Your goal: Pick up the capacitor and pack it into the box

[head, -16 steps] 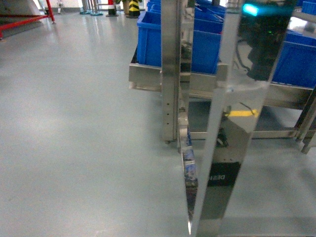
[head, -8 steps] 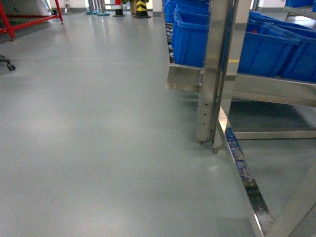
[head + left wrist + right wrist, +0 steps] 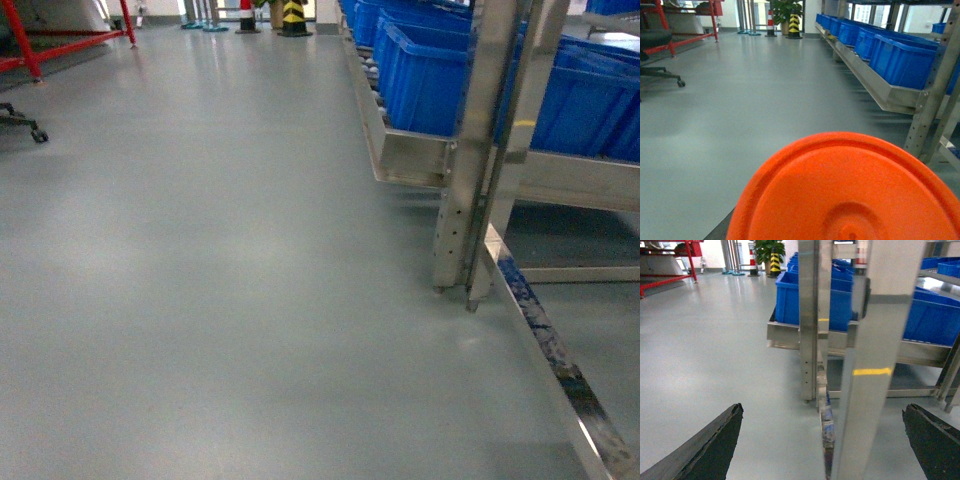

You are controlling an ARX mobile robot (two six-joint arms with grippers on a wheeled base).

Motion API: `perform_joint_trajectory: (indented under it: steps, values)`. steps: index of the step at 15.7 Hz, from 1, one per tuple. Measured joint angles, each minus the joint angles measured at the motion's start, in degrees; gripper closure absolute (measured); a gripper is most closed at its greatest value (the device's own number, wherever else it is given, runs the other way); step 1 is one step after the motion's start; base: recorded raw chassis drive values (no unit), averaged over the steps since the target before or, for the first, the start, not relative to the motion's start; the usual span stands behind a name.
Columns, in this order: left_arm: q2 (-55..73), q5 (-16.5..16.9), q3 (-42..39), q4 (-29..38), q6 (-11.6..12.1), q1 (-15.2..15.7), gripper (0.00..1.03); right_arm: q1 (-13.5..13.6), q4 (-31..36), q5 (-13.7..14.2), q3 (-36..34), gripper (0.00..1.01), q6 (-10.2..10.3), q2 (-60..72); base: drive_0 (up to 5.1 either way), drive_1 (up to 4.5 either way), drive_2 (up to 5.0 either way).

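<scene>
No box shows in any view. In the right wrist view my right gripper (image 3: 822,412) is open; its two dark fingertips (image 3: 725,432) stand wide apart over bare grey floor, with nothing between them. A steel rack post (image 3: 875,360) stands close ahead of it. A large round orange thing, most likely the capacitor, fills the bottom of the left wrist view and hides nearly all of my left gripper, which holds it. Neither gripper appears in the head view.
A steel rack (image 3: 480,150) with large blue bins (image 3: 430,80) runs along the right, its low rail (image 3: 560,370) reaching toward me. Grey floor (image 3: 200,280) spreads to the left. A red frame (image 3: 30,50) and a chair base (image 3: 22,120) stand far left.
The head view has swung: the rack and blue bins slid to the right, the shiny close-up post has left the picture, and more floor shows on the left.
</scene>
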Motion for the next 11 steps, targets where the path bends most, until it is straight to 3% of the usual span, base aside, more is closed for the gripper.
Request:
perform_joint_trajectory:
  steps: [11]
  values:
    - [0.0,0.0,0.0,0.1,0.0,0.0,0.60,0.0,0.3,0.0,0.0,0.03,0.0,0.0,-4.9,2.44,2.4]
